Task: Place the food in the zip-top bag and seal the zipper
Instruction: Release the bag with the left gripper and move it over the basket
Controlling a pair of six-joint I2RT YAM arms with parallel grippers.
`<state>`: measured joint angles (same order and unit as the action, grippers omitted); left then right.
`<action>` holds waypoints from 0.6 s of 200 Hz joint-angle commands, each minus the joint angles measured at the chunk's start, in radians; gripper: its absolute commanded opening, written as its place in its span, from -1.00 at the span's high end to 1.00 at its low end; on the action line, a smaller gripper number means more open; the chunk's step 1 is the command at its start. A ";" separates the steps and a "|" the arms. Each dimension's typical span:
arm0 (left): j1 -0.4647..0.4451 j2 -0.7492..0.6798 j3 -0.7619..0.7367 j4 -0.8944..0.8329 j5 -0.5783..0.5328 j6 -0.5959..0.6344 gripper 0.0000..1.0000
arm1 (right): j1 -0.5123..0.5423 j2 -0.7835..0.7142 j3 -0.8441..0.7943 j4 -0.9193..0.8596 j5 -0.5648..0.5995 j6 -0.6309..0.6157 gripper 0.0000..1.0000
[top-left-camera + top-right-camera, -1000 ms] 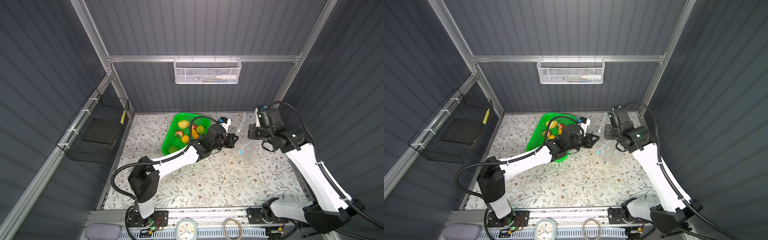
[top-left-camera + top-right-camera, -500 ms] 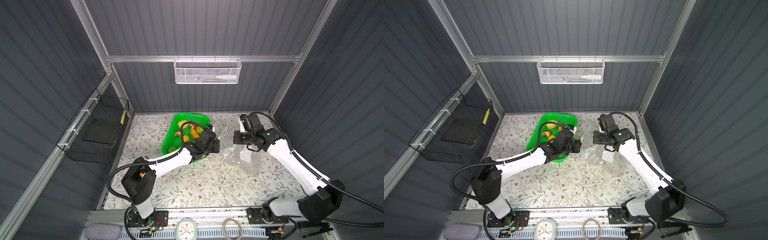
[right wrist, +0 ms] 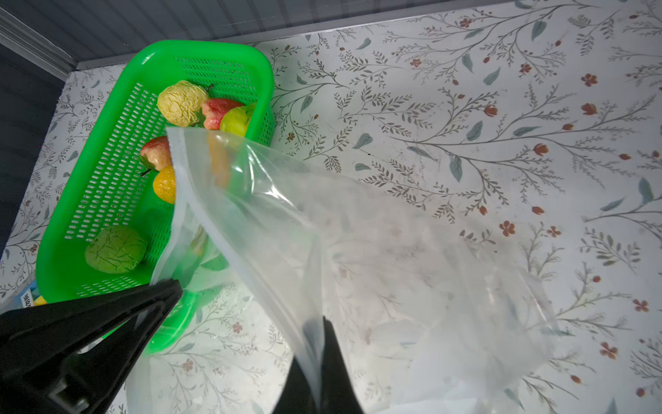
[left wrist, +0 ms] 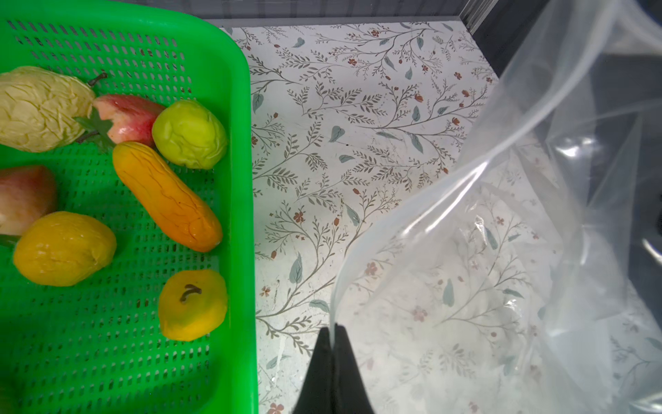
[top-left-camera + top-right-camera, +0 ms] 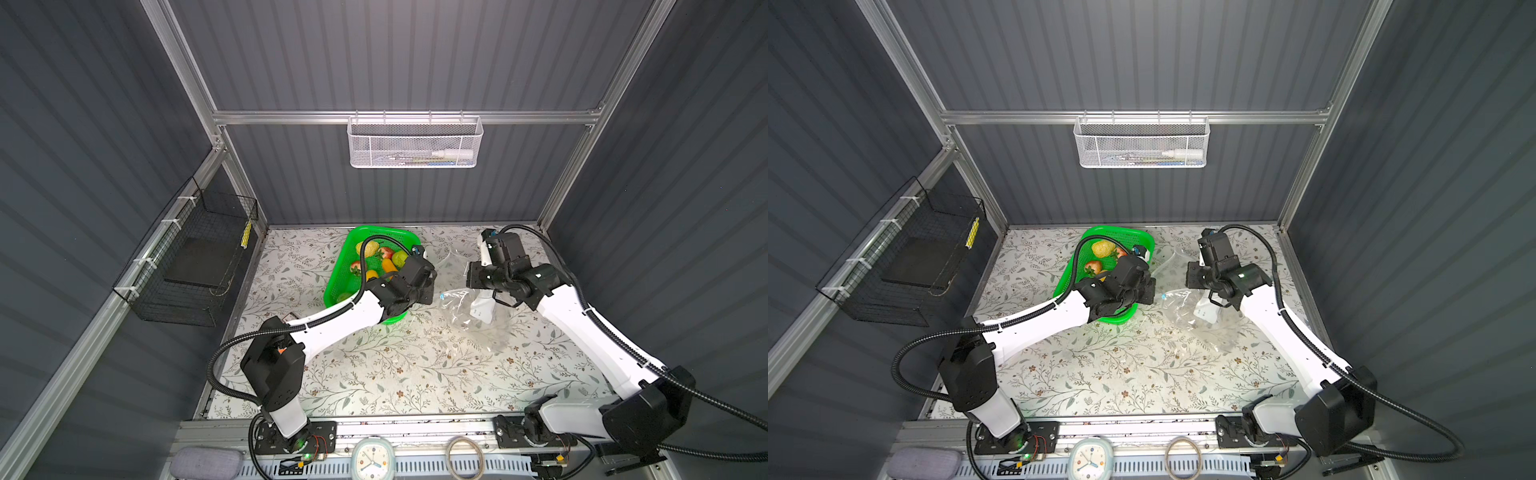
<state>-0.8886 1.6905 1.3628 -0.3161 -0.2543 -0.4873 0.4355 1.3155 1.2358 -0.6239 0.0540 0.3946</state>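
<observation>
- Aluminium front rail sits nearest: clock (image 5: 371, 460) & ring (image 5: 464, 455) lie on it, btwn the 2 arm bases.
- Floral table (image 5: 395, 365) next; both arms reach over it toward the back.
- zip-top bag (image 5: 459, 322): clear, crinkly, body down on the table right of centre, white label patch (image 5: 482, 307) showing thru. Its mouth edge is lifted btwn the 2 grippers.
- right gripper (image 3: 316, 335): fingers together, clamped on the bag's film near the mouth.
- left gripper (image 4: 334, 331): fingers together w/ the bag's thin edge pinched btwn the tips, just beside the basket's right wall.
- zipper (image 3: 178, 165): strip along the raised edge; light-blue slider tab (image 5: 441, 296) near the left gripper.
- green basket (image 5: 382, 230): just left of the bag, toward the back.
- food: all 8 pcs seen lie in the basket, i.e. long orange piece (image 4: 166, 197), 2 yellow fruits (image 4: 62, 249) (image 4: 193, 304), 2 red pcs (image 4: 129, 114) (image 4: 25, 197), pale leafy ball (image 4: 39, 107), green ball (image 4: 190, 134), green leafy ball (image 3: 116, 249).
- Far: black wire basket (image 5: 195, 266) on the left wall, white mesh basket (image 5: 414, 143) on the back wall.
</observation>
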 commanded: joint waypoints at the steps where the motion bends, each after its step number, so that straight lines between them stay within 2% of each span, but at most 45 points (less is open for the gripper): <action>1: 0.010 -0.067 -0.002 0.000 -0.002 0.035 0.32 | 0.001 -0.009 -0.017 0.056 -0.035 0.020 1.00; 13: 0.025 -0.099 -0.025 0.022 0.021 0.029 -0.11 | 0.002 -0.012 -0.018 0.062 -0.044 0.021 1.00; 23: 0.046 -0.128 -0.053 0.044 0.040 0.026 -0.33 | 0.002 -0.012 -0.020 0.064 -0.045 0.021 1.00; 34: 0.081 -0.160 -0.088 0.067 0.058 0.024 -0.49 | 0.001 -0.014 -0.020 0.065 -0.043 0.020 1.00; 74: 0.207 -0.229 -0.154 0.034 0.068 0.078 -0.68 | 0.000 -0.032 -0.032 0.066 -0.034 0.011 1.00; 120: 0.361 -0.212 -0.205 -0.038 0.149 0.113 -0.70 | 0.000 -0.047 -0.045 0.071 -0.026 0.009 1.00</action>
<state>-0.5827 1.4666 1.1831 -0.2859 -0.1631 -0.4187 0.4355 1.2884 1.2064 -0.5674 0.0242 0.4072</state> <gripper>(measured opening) 0.845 0.043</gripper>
